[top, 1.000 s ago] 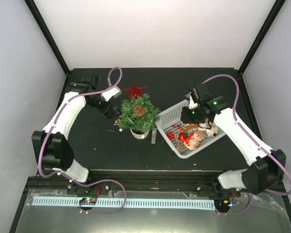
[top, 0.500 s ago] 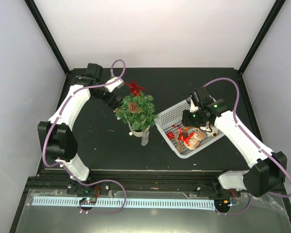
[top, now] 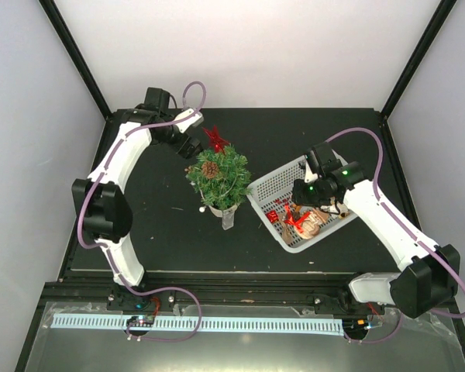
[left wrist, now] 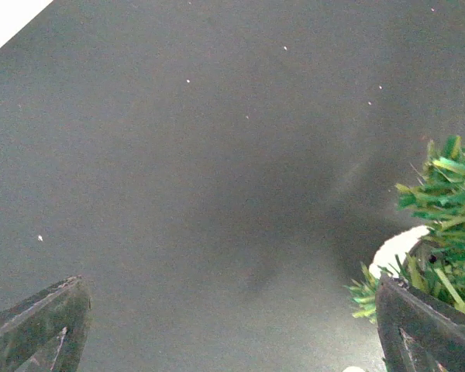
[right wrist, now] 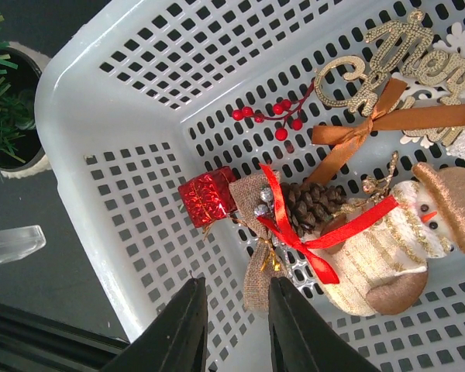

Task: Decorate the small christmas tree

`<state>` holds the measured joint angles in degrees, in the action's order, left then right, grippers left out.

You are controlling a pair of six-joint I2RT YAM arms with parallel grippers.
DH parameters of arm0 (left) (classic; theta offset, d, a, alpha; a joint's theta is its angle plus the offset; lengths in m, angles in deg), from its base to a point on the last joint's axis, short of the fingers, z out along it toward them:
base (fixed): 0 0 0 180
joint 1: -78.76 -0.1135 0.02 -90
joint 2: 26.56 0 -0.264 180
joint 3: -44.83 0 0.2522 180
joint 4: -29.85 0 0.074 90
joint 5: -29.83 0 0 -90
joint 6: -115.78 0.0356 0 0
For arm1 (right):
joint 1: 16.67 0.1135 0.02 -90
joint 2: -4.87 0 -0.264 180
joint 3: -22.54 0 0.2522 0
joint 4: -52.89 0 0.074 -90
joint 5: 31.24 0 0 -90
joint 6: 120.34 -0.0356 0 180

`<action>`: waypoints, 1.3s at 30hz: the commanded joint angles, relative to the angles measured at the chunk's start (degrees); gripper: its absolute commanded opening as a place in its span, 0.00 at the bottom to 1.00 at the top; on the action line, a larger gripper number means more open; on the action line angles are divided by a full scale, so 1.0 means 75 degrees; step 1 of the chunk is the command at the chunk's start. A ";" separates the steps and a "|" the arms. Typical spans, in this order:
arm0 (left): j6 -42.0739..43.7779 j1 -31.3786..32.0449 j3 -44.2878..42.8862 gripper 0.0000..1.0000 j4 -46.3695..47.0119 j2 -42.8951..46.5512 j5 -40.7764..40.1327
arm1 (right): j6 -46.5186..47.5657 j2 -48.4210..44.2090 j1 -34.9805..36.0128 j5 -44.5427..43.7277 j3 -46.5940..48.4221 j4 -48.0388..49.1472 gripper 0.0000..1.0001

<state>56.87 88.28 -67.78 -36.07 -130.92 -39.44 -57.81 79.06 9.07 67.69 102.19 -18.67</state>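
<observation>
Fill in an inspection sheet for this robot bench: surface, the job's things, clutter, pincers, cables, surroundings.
Surface: black tabletop, a few white specks.
Job's things: small christmas tree mid-table, carrying a pine cone; red star at its far tip.
Clutter: white plastic basket right of the tree, holding a snowman, red gift box and berry sprig; clear plastic piece by the tree base.
Pincers: left pincer wide open, empty, beside the tree; right pincer narrowly open, empty, over the basket.
Cables: purple cables looped along both arms.
Surroundings: white walls, black frame posts.
</observation>
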 commanded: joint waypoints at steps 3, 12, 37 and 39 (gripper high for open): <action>-0.0026 0.0067 -0.0704 0.99 -0.0135 -0.0224 0.0099 | -0.0162 -0.0014 0.0037 -0.0129 -0.0059 0.0199 0.26; -0.0102 0.0020 -0.0681 0.99 -0.0183 0.0202 -0.0064 | -0.0212 0.0306 0.0026 -0.0411 -0.0016 0.0274 0.32; 0.0282 -0.0217 0.2019 0.99 -0.1524 0.3080 -0.0004 | -0.0133 0.1167 -0.0011 -0.0558 0.0128 0.0372 0.53; 0.0129 -0.0225 0.2226 0.99 -0.1440 0.3182 0.0124 | -0.0153 0.1521 -0.0150 -0.0313 0.0080 0.0491 0.52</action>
<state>58.11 87.21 -53.80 -46.06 -108.93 -40.31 -58.90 86.47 8.94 63.86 102.36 -17.38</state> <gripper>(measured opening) 0.990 0.528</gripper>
